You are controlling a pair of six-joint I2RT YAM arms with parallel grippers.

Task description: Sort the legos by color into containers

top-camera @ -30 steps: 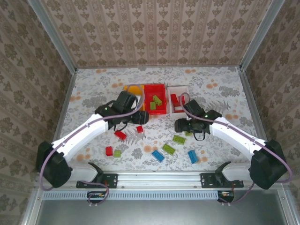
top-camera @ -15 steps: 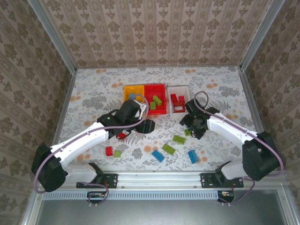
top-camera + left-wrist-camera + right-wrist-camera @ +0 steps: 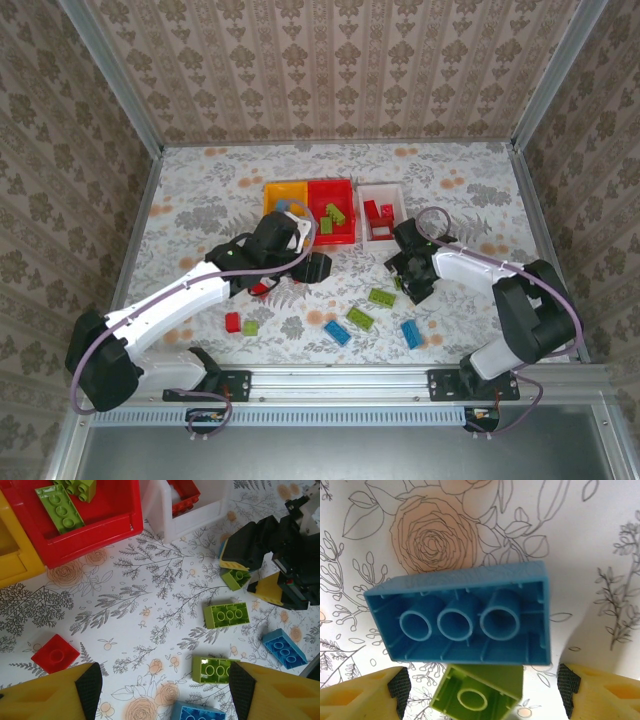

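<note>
Floral tablecloth [image 3: 200,190] spread flat before me: white ground, grey leaf sprays, pale orange roses. Patterned beige wallpaper [image 3: 330,70] on three walls round it. Silver metal posts [image 3: 112,80] slant up at back corners. Slotted aluminium rail [image 3: 340,381] along my near edge; grey panel [image 3: 330,450] below it.

1. Red rectangular plastic bin [image 3: 90,536]: glossy, with bright highlights.
2. White rectangular plastic bin [image 3: 165,516]: smooth, slightly translucent.
3. Blue hollow-bottomed plastic brick [image 3: 460,582]: finely grained, matt.
4. Flower-printed table cover [image 3: 140,580]: smooth, matt.
5. Silver metal frame rail [image 3: 330,383]: dull sheen.
</note>
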